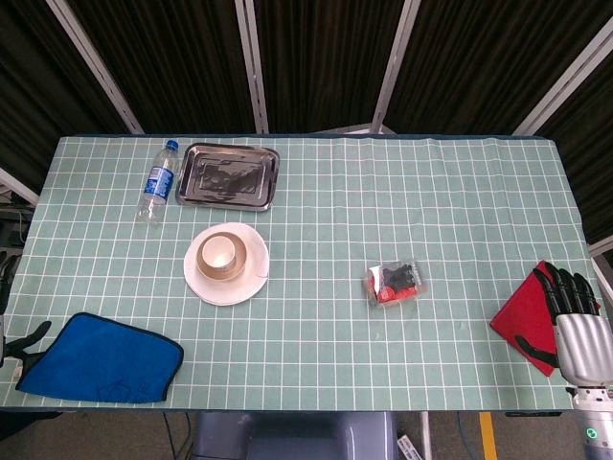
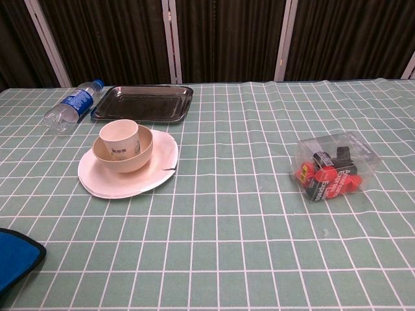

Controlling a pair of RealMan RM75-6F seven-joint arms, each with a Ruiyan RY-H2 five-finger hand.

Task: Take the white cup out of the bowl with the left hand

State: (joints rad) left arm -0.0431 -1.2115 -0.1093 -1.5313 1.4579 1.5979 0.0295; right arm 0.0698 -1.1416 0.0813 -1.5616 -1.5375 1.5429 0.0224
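The white cup (image 1: 219, 252) (image 2: 119, 137) stands upright inside a beige bowl (image 1: 241, 259) (image 2: 136, 157). The bowl sits on a white plate (image 1: 215, 287) (image 2: 123, 184) left of the table's middle. Only a dark bit of my left hand (image 1: 29, 338) shows at the far left edge beside the blue cloth, well away from the cup; its fingers are mostly out of frame. My right hand (image 1: 573, 311) lies at the far right with its fingers spread over a red cloth (image 1: 517, 318), holding nothing. Neither hand shows in the chest view.
A water bottle (image 1: 158, 182) (image 2: 71, 105) lies beside a metal tray (image 1: 229, 176) (image 2: 144, 102) behind the plate. A clear box of black and red items (image 1: 394, 281) (image 2: 334, 165) sits right of centre. A blue cloth (image 1: 101, 359) (image 2: 13, 259) lies at the front left.
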